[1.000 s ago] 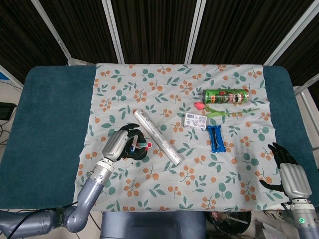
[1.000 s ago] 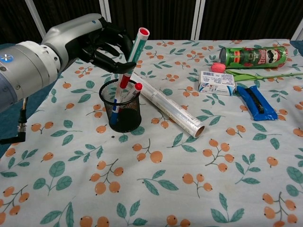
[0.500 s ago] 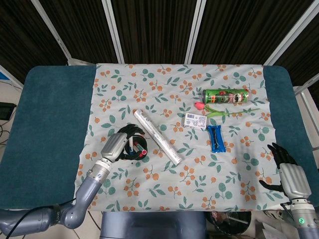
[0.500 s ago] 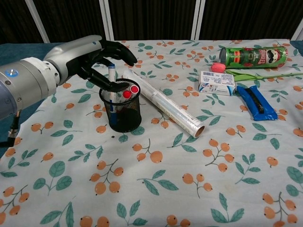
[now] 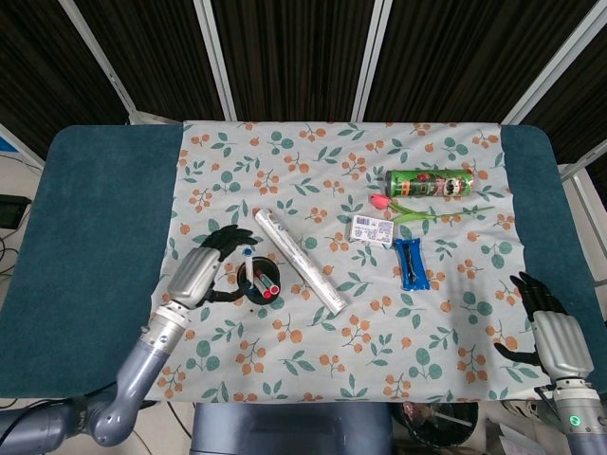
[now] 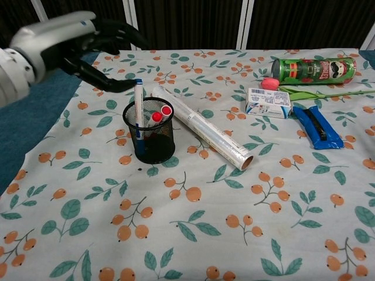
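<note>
The left hand (image 6: 88, 50) hangs just left of and above the black mesh pen cup (image 6: 149, 136). Its fingers are spread, they hold nothing, and they touch neither cup nor markers. The cup lies to the right of this hand and slightly nearer the robot, close beside it. The right hand (image 5: 545, 327) sits well apart at the table's near right corner, fingers apart and holding nothing; the left hand is far nearer the cup.

The cup stands upright on the patterned cloth (image 6: 193, 234). It is a rigid wire-mesh cylinder, open at the top. It holds 3 markers: 1 blue-capped marker (image 6: 139, 108) stands near vertical, well above the rim, and 2 red-capped markers (image 6: 161, 113) lean right, their caps just above the rim. Each is a slim, smooth plastic barrel with its long axis roughly upright.

Just right of the cup lies a glossy foil-wrapped roll (image 6: 202, 127), its long axis diagonal across the cloth.
</note>
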{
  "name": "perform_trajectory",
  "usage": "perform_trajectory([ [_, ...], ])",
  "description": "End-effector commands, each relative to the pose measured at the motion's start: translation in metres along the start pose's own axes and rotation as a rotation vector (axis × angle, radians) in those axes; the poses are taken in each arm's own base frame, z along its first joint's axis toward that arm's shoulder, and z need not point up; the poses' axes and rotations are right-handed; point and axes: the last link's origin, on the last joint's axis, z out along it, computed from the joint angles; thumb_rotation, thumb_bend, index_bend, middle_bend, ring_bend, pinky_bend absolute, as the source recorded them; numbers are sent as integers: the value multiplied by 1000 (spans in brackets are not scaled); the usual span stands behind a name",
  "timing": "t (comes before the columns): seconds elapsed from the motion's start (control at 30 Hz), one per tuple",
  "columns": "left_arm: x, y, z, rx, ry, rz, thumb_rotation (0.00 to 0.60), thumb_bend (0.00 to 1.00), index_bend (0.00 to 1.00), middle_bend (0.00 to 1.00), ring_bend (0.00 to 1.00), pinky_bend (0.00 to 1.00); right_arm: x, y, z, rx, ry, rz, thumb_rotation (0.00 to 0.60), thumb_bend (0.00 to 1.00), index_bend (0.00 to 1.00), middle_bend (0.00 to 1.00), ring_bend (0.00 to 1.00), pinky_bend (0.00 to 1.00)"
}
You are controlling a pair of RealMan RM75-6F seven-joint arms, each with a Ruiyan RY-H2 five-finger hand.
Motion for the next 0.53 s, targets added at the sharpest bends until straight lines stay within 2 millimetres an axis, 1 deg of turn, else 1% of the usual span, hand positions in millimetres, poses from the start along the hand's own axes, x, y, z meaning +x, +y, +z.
perform_trajectory([
  [0.03,34,-22,-29,-3,85,187,600,213,170,103,41,86,0,-1,0,3,-1,-3,600,202,29,0,0,177],
  [0.1,46,-37,-41,12,110,319,600,153,114,56,19,54,0,0,0,1,-2,-6,600,202,29,0,0,177],
  [0.13,54,-47,-51,27,124,409,600,134,95,36,11,36,-1,0,0,0,-2,-8,600,202,29,0,0,177],
  [0.2,61,-61,-67,65,133,510,600,88,35,1,0,2,0,-1,0,2,-1,-9,600,202,29,0,0,177],
  [0.23,65,-69,-79,97,135,555,600,76,20,0,0,0,0,-1,0,2,2,-15,600,202,29,0,0,177],
  [0.27,67,-75,-88,125,135,581,600,57,3,0,0,0,0,-1,0,3,5,-18,600,202,29,0,0,177],
  [0.3,70,-83,-100,166,131,618,600,48,0,0,0,0,0,-1,0,4,8,-21,600,202,29,0,0,177],
  [0.33,72,-89,-108,197,128,643,600,40,0,0,0,0,0,-1,0,4,9,-22,600,202,29,0,0,177],
  [0.4,74,-96,-124,249,134,675,600,38,0,0,0,0,-1,-1,0,5,11,-27,600,202,29,0,0,177],
  [0.53,77,-108,-150,313,173,687,600,39,0,0,0,0,-1,-2,0,9,15,-33,600,201,29,0,0,177],
])
